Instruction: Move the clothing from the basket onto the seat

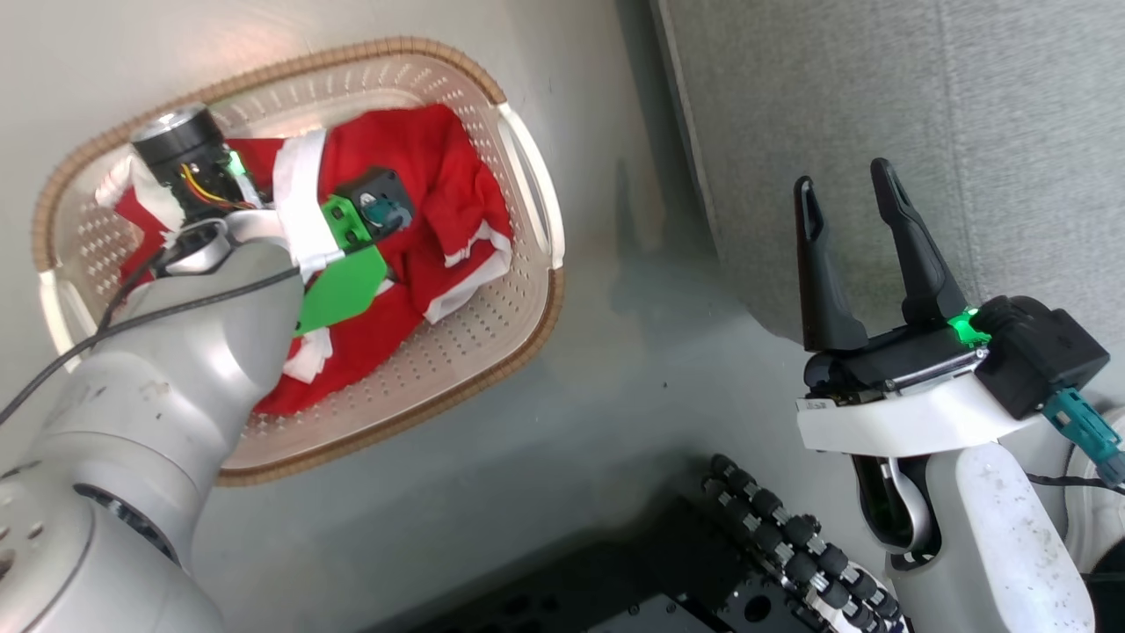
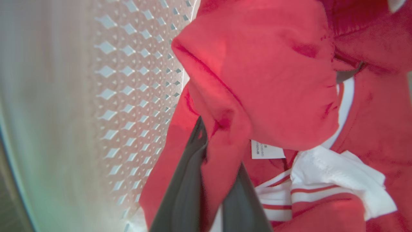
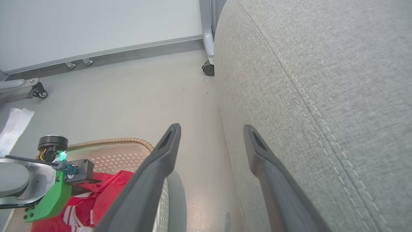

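Fingers point(image 2: 183, 193) of my left claw point(image 2: 220, 148) rise from the bottom edge of the left wrist view, drawn almost together with a fold of the clothing point(image 2: 273, 80) pinched between them. The red fabric bulges up above their tips. Just right of the fold hangs a small white label point(image 2: 264, 150), and below it, toward the lower right, lies a white cuff point(image 2: 322, 180) with red stripes. To the left of the fabric stands the perforated wall of the basket point(image 2: 135, 80). In the head view my left wrist, with its green mount point(image 1: 347, 281), reaches down into the basket point(image 1: 554, 299) at the upper left of the frame, over the clothing point(image 1: 431, 176), which lies rumpled inside. The basket stands on the grey floor point(image 1: 615, 369). My right claw point(image 1: 844, 180) is at the right of the frame, fingers spread wide and holding nothing, pointing up before the grey seat point(image 1: 879, 88) that takes the upper right. In the right wrist view this claw point(image 3: 212, 127) hangs open beside the stitched edge of the seat point(image 3: 322, 96), with the basket point(image 3: 112, 140) and clothing point(image 3: 109, 187) at the lower left.
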### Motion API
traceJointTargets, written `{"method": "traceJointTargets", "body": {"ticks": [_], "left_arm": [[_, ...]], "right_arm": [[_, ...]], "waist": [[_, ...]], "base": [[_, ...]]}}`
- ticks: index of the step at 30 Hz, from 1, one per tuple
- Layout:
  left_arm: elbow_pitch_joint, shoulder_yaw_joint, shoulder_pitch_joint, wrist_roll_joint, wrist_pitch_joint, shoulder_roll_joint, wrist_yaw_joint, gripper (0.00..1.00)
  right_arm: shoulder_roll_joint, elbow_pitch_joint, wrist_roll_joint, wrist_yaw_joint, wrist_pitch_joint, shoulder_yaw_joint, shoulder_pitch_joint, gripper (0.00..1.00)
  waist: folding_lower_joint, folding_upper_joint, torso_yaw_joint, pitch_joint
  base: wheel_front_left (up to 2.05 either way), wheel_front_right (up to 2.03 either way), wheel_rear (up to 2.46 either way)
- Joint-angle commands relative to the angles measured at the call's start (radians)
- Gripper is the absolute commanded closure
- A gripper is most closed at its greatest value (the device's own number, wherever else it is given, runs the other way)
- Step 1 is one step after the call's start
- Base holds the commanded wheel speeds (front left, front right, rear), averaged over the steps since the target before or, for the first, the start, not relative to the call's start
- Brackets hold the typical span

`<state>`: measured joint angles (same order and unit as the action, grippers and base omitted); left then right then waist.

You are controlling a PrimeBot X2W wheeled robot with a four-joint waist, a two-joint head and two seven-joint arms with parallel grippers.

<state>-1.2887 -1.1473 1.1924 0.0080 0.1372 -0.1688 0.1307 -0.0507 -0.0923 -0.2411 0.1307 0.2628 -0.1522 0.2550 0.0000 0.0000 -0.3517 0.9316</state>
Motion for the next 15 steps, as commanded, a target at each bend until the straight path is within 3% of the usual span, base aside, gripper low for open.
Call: {"method": "traceJointTargets", "body": {"ticks": [1, 15], "left_arm": [[0.001, -0.007, -0.022, -0.007, -0.019, 0.006, -0.001, 1.00], [0.022, 0.076, -0.235, -0.154, -0.250, 0.105, -0.085, 1.00]], "right_arm": [[0.000, 0.010, 0.014, 0.000, 0.003, 0.001, 0.017, 0.00], [-0.001, 0.091, 0.083, 0.000, 0.003, 0.061, -0.053, 0.00]], "waist": [[0.0000, 0.0000, 0.032, -0.076], [0.0000, 0.0000, 0.167, -0.444]], "base": [[0.00, 0.00, 0.00], [0.00, 0.00, 0.00]]}}
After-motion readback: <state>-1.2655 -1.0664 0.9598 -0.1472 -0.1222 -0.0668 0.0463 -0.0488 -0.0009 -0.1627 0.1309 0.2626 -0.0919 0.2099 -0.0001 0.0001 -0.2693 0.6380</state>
